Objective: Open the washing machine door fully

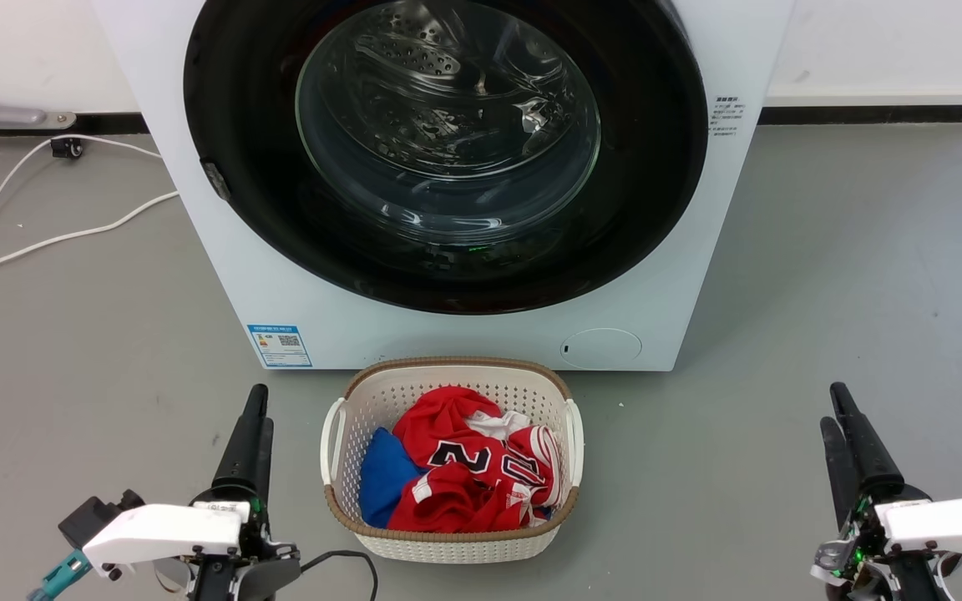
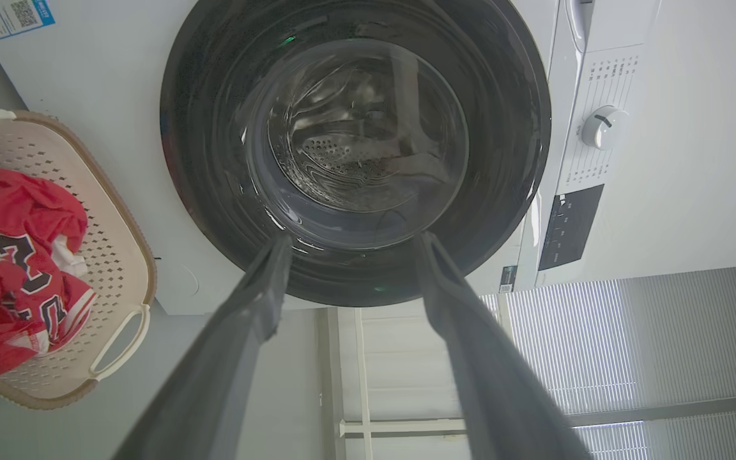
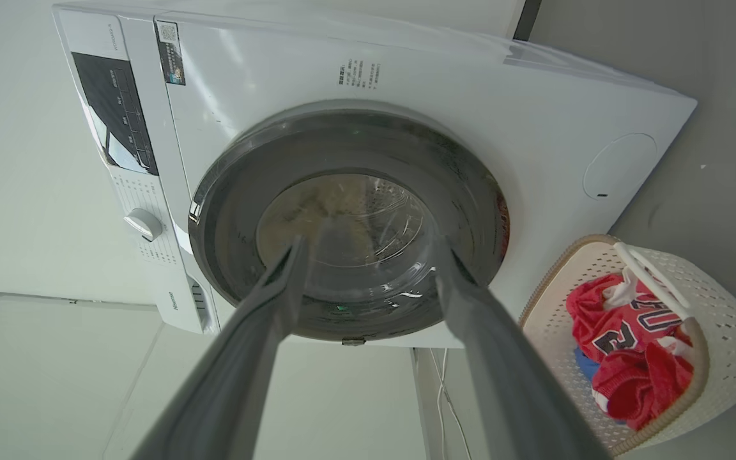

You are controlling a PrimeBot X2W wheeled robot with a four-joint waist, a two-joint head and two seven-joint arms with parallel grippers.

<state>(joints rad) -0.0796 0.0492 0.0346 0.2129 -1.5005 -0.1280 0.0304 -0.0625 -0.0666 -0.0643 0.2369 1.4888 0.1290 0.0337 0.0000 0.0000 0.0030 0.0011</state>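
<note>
The washing machine door (image 1: 448, 150) sits shut, its glossy black ring flush against the white front of the washing machine (image 1: 481, 338) and taking up most of the machine's width, with the steel drum visible through the glass bowl. A small grey catch (image 1: 215, 179) shows on the door's rim at the robot's left. I judge the task to be at its very start: nothing touches the door and the approach has not begun. The next move likely calls for one arm to rise and reach forward to that rim, hook or pinch it, then swing the door outward in a wide arc. A laundry basket (image 1: 448, 547) of red and blue clothes stands on the floor just before the machine, and the reach has to pass over or around it. The left gripper (image 1: 257, 401) and right gripper (image 1: 833, 405) hang low on either side of the basket, well apart from the door, fingers pointing toward the machine. Each wrist view shows its two fingers spread with nothing between them.
</note>
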